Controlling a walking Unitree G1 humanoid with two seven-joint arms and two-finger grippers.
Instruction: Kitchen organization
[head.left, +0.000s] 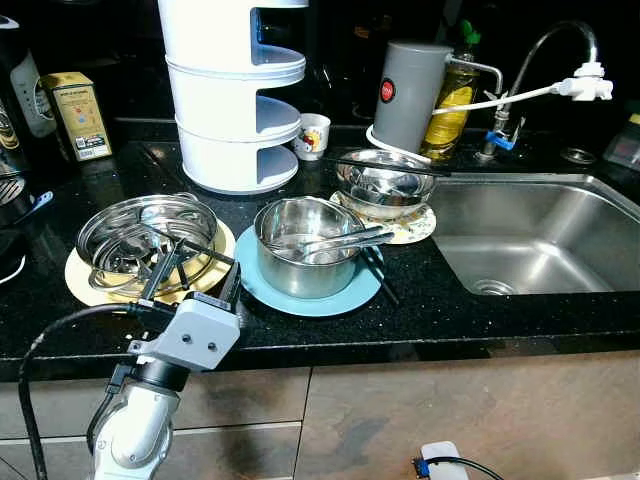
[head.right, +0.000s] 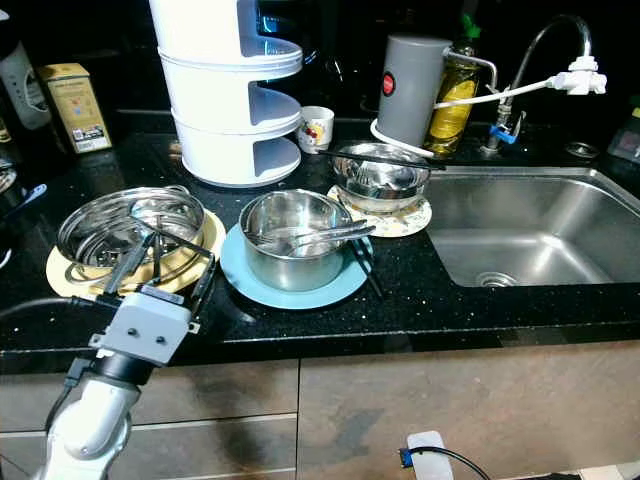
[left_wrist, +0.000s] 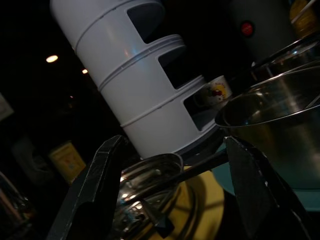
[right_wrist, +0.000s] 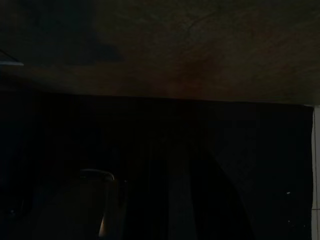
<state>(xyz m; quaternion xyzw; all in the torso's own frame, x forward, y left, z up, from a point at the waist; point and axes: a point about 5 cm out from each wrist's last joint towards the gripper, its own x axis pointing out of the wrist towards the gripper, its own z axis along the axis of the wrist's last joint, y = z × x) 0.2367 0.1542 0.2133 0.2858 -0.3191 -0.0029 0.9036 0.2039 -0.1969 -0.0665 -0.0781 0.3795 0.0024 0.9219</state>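
Observation:
My left gripper is open at the counter's front edge, its fingertips over the near rim of a yellow plate. A steel dish sits on that plate. In the left wrist view the open gripper frames this steel dish, with nothing held. To the right stands a steel pot on a blue plate, with a metal utensil lying in it. Behind it a steel bowl rests on a patterned plate, a black chopstick across its rim. My right arm hangs idle in the dark.
A white tiered rack stands at the back, a small cup beside it. A grey canister, an oil bottle and the tap line the back right. The steel sink lies right. A yellow tin stands back left.

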